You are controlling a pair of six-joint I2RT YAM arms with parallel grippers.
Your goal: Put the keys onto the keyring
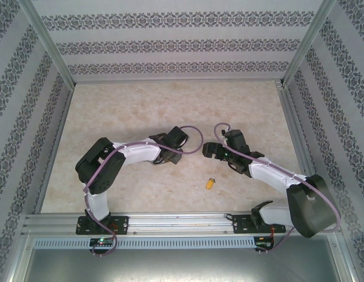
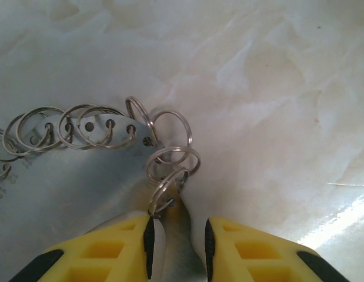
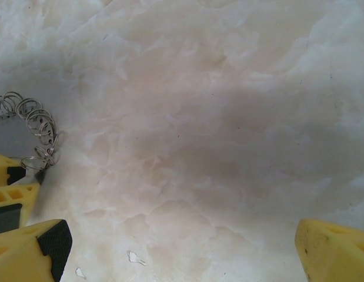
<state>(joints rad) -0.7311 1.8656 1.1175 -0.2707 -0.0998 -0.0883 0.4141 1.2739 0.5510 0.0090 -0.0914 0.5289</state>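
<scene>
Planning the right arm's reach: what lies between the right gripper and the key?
The stretch is bare table from the right gripper to the key, per the top view.

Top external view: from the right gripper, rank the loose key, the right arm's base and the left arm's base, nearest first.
Measured from the right gripper:
1. key, on the table just on the near side of it.
2. right arm's base, at the table's near edge, off to the right.
3. left arm's base, at the near edge, far across on the left.
</scene>
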